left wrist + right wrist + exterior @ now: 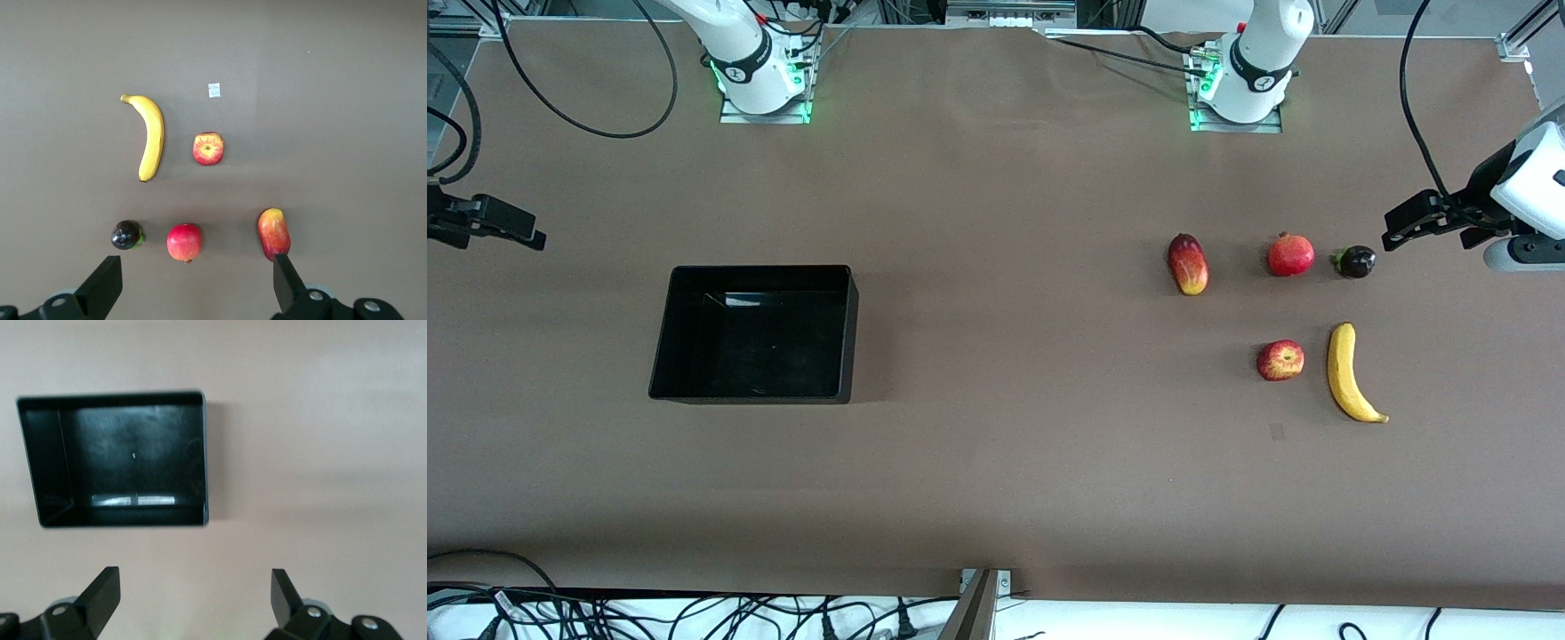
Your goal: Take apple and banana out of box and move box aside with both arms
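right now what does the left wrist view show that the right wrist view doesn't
Only the left wrist view shows the fruit: the banana, the apple, the mango, the pomegranate and a small dark round fruit, with the left tool open above them.

Only the right wrist view shows the black box, with nothing in it, and the right tool, also open.

Both show the bare brown table and nothing held in either tool.

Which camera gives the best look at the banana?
The left wrist view: the banana lies whole and large beside the apple, unobstructed. The front view shows it whole too, but smaller, toward the left arm's end of the table. The right wrist view misses it entirely.
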Controlling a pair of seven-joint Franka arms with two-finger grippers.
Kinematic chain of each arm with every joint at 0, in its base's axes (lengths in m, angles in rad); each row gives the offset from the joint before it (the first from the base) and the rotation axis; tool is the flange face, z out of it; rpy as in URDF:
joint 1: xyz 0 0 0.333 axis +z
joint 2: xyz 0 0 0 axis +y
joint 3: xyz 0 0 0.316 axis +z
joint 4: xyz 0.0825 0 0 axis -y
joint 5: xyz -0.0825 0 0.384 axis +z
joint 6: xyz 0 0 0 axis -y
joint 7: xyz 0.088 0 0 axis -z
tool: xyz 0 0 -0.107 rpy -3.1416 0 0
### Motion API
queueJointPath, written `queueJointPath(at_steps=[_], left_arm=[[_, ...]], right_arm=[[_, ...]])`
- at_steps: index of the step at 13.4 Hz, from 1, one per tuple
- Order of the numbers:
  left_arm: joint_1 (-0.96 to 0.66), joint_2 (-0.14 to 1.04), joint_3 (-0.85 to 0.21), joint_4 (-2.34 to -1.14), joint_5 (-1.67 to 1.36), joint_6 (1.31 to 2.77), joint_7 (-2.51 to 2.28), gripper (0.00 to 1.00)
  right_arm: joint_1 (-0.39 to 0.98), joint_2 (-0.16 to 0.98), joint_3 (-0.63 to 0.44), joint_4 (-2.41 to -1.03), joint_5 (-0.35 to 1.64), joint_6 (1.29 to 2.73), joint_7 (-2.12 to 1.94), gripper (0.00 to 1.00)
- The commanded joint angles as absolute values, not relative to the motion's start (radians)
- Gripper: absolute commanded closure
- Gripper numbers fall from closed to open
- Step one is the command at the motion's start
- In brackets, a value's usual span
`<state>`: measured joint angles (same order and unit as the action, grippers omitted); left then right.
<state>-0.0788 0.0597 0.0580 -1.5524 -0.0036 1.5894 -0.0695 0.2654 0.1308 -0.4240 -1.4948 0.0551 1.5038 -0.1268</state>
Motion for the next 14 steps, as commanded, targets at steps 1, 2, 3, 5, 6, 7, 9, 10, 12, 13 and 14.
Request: queueJointPath(at_steps=[1, 2, 3, 5, 6, 7, 9, 10, 12, 13, 14], left_arm=[[-0.074, 0.058, 0.061, -1.545, -0.038, 1.575, -0.057, 0.00], [-0.074, 0.058, 0.061, -1.545, -0.038, 1.577, -0.057, 0.00], [-0.074, 0.058, 0.061, -1.545, -0.038, 1.575, -0.057, 0.00], [-0.075, 0.058, 0.061, -1.545, -0.038, 1.575, -0.057, 0.00], [-0.075, 0.058, 0.061, -1.545, -0.038, 1.575, -0.058, 0.00], [-0.075, 0.058, 0.061, -1.545, -0.040, 1.575, -0.058, 0.00], [-0.075, 0.058, 0.061, -1.545, -0.040, 1.575, -0.057, 0.00], [-0.075, 0.058, 0.061, -1.545, -0.040, 1.575, -0.057, 0.00], [-0.075, 0.058, 0.061, -1.543, -0.040, 1.575, -0.058, 0.00], [-0.075, 0.058, 0.061, -1.545, -0.043, 1.575, -0.057, 0.00], [-0.075, 0.058, 0.061, -1.545, -0.046, 1.575, -0.057, 0.00]], right_arm=[[0.097, 0.072, -0.274, -1.486, 0.058, 1.413, -0.127, 0.00], [0.062, 0.043, -0.217, -1.517, 0.029, 1.408, -0.120, 0.00], [0.016, -0.003, -0.165, -1.578, -0.016, 1.448, -0.114, 0.00], [-0.066, -0.098, -0.030, -1.725, -0.058, 1.650, -0.115, 0.00], [-0.066, -0.098, -0.029, -1.730, -0.054, 1.667, -0.114, 0.00], [-0.066, -0.081, -0.032, -1.712, -0.046, 1.663, -0.121, 0.00], [-0.054, -0.058, -0.044, -1.687, -0.046, 1.638, -0.123, 0.00], [-0.042, -0.057, -0.046, -1.683, -0.051, 1.637, -0.120, 0.00], [-0.025, -0.038, -0.067, -1.655, -0.049, 1.612, -0.121, 0.00], [-0.025, -0.022, -0.077, -1.631, -0.045, 1.583, -0.121, 0.00], [-0.025, -0.020, -0.077, -1.628, -0.043, 1.574, -0.117, 0.00]])
